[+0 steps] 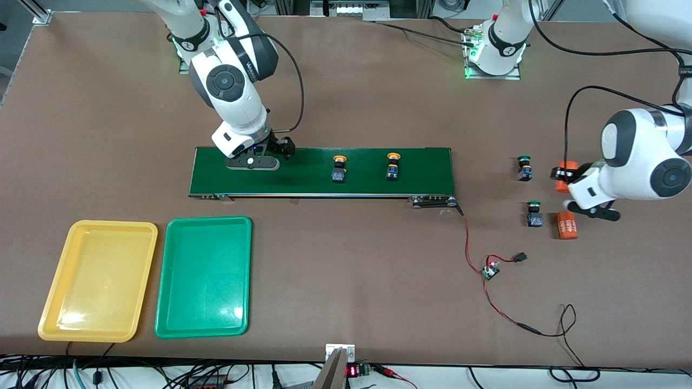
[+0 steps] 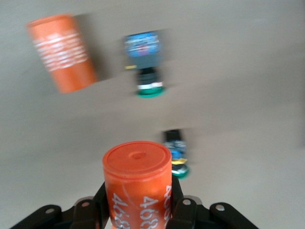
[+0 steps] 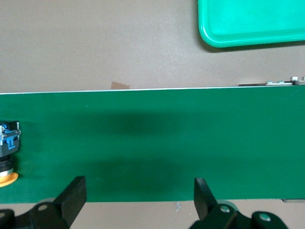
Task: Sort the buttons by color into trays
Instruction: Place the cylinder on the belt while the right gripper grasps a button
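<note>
Two yellow-capped buttons (image 1: 339, 168) (image 1: 393, 166) stand on the dark-green conveyor belt (image 1: 303, 178). Two green-capped buttons (image 1: 524, 167) (image 1: 534, 213) stand on the table near the left arm's end; both show in the left wrist view (image 2: 145, 62) (image 2: 176, 155). The yellow tray (image 1: 100, 278) and green tray (image 1: 205, 275) lie empty, nearer the camera than the belt. My left gripper (image 1: 565, 175) (image 2: 138, 210) is shut on an orange "4680" cylinder (image 2: 138, 181), beside the green buttons. My right gripper (image 1: 282, 148) (image 3: 138, 191) is open and empty over the belt's end; one yellow button (image 3: 8, 152) shows at its view's edge.
A second orange cylinder (image 1: 567, 225) (image 2: 62, 52) lies beside the nearer green button. A small circuit board (image 1: 491, 270) with red and black wires lies on the table, nearer the camera than the belt's end toward the left arm. The green tray's corner (image 3: 252, 21) shows in the right wrist view.
</note>
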`<action>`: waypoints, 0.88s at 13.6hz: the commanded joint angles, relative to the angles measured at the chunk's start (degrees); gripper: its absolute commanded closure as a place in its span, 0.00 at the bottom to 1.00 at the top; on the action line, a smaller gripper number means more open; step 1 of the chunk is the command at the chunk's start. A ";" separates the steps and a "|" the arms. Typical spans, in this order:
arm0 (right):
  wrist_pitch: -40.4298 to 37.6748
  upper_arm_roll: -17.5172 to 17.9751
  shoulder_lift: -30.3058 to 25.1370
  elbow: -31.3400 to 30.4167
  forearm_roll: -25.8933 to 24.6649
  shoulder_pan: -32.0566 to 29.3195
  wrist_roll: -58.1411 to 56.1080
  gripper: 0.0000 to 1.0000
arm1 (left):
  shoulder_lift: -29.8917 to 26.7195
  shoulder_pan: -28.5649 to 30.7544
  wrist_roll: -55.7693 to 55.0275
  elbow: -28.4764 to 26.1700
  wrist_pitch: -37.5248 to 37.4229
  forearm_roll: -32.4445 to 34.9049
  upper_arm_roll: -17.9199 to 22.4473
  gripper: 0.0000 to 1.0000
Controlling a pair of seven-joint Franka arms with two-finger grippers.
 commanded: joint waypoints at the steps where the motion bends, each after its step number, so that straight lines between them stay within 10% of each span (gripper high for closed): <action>1: -0.40 0.04 -0.20 0.44 -1.09 -0.29 0.93 0.00 | -0.14 0.30 4.82 2.41 -4.25 -0.16 -7.62 0.86; 12: -0.75 -0.14 -0.73 0.36 -1.09 -1.25 1.02 0.00 | 4.78 -1.54 32.32 1.71 10.05 -2.80 -25.31 0.87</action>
